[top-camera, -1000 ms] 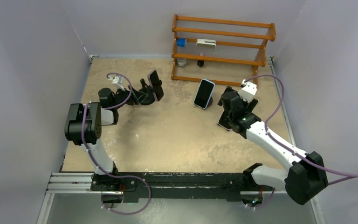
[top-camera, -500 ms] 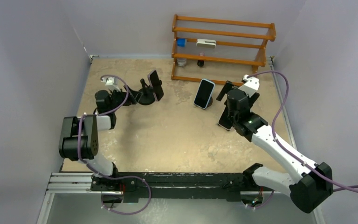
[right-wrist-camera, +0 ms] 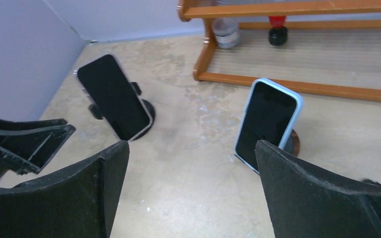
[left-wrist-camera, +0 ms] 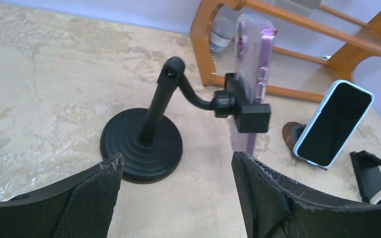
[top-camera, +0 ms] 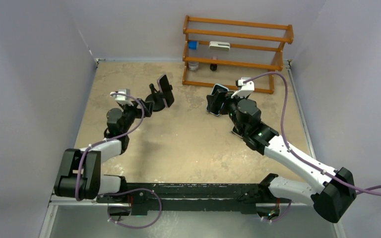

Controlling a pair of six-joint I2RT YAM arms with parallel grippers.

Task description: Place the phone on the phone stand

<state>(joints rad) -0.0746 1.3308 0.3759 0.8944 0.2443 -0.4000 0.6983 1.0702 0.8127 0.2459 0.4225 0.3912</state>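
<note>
A purple-cased phone (left-wrist-camera: 250,59) is clamped upright in a black gooseneck phone stand (left-wrist-camera: 141,144) at the back left (top-camera: 155,101). My left gripper (left-wrist-camera: 176,163) is open and empty just short of the stand's round base (top-camera: 138,108). A blue-cased phone (right-wrist-camera: 268,124) leans on a small round brown stand (right-wrist-camera: 291,141) in front of the rack. My right gripper (right-wrist-camera: 192,148) is open and empty, close beside this phone (top-camera: 222,103) and facing left across the table.
A wooden rack (top-camera: 235,52) with small bottles stands at the back. A dark flat thing, perhaps another phone (top-camera: 236,132), lies partly hidden under the right arm. Grey walls close in on both sides.
The right gripper has swung left, from beside the rack's right end to the blue phone. The left arm has pulled back a little from the black stand. Both grippers stayed open.
</note>
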